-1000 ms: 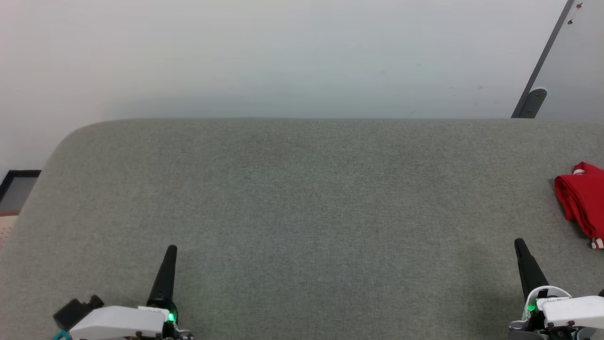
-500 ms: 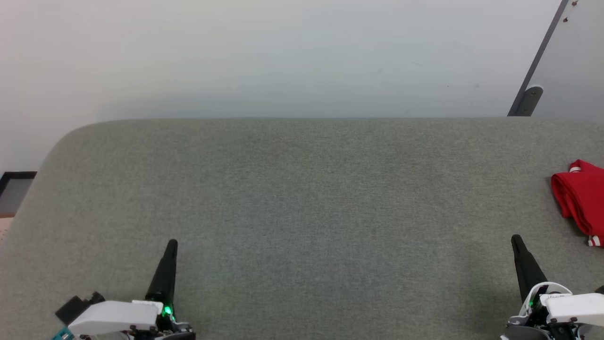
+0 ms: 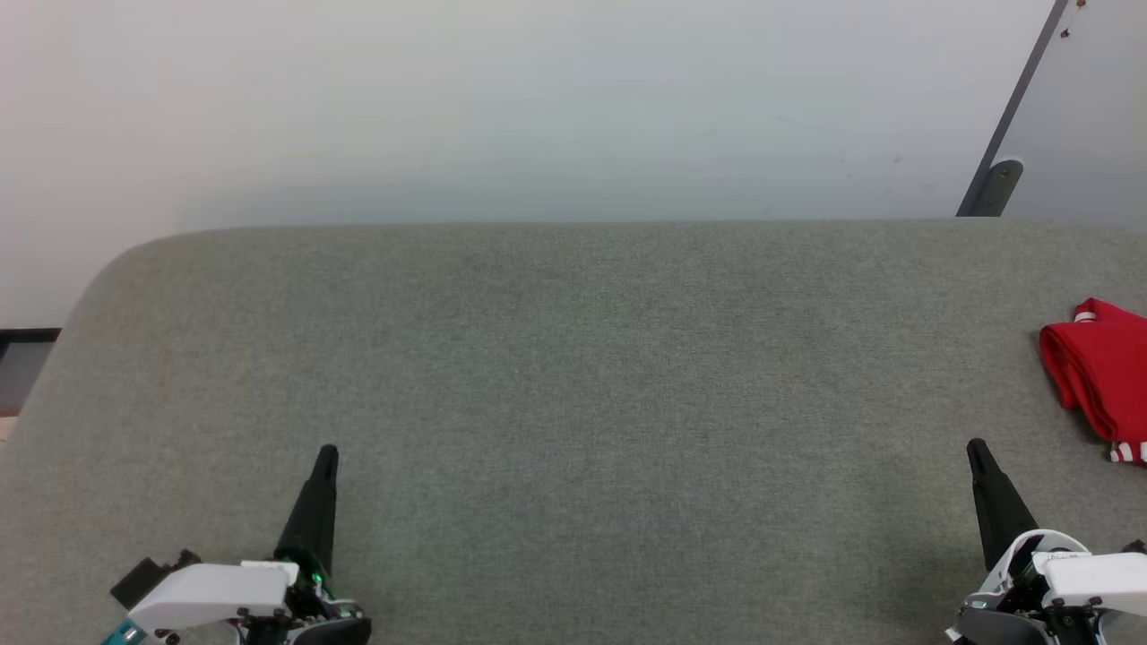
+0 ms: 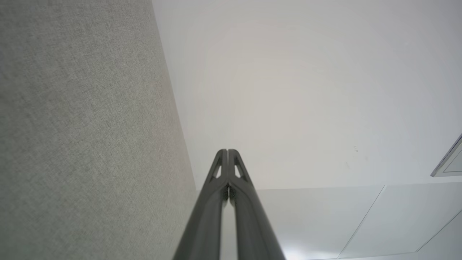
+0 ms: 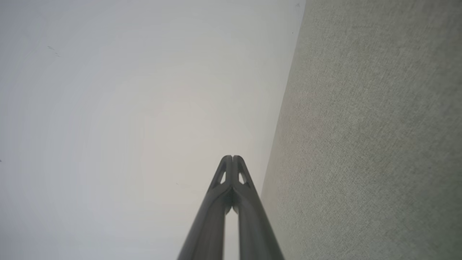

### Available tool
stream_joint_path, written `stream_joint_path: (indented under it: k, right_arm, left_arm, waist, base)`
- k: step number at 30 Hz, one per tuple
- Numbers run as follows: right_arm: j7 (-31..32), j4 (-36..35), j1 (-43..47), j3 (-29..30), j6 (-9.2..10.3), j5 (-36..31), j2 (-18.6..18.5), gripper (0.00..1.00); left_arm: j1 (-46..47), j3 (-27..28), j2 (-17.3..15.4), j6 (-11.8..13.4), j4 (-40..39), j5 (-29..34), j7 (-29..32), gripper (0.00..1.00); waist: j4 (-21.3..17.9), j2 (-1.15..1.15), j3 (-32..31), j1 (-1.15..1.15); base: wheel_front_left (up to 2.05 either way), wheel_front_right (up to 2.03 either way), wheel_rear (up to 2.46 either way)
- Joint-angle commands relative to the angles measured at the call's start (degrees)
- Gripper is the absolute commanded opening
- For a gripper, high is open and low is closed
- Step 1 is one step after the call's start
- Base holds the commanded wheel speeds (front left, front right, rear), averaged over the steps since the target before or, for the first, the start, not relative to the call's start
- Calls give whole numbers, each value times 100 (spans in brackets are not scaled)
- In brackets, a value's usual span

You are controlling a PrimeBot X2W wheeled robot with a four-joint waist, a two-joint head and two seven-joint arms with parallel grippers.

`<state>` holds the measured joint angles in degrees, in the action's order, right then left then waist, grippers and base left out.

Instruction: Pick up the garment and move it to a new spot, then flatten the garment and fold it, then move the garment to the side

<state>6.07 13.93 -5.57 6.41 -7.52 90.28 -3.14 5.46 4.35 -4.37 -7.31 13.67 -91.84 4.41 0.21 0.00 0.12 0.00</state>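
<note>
Well, I see the garment (image 3: 1100, 376), a soft red bundle, at the right edge of the grey woven surface (image 3: 573, 358). The left gripper (image 3: 326, 457) and right gripper (image 3: 976, 448) are pinched together, empty.

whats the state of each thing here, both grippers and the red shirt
left gripper: shut, holding nothing
right gripper: shut, holding nothing, apart from the garment
garment: bunched in folds, lying on the grey surface at the head view's right edge, partly cut off, ungripped
</note>
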Motion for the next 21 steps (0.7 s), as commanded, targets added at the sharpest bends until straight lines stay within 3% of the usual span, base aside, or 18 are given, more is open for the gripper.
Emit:
stream_joint_path:
  k: [1,21]
  right_arm:
    - [33,5,-89,17,6,121,24,0]
    - [71,13,-77,22,6,216,41,0]
  left_arm:
    - [61,19,4,-31,15,-84,27,0]
    - [94,71,39,-32,42,-185,100,0]
  waist:
    - [-4,0,1,0]
    - [-21,0,6,0]
  base:
    - [0,0,0]
    - [0,0,0]
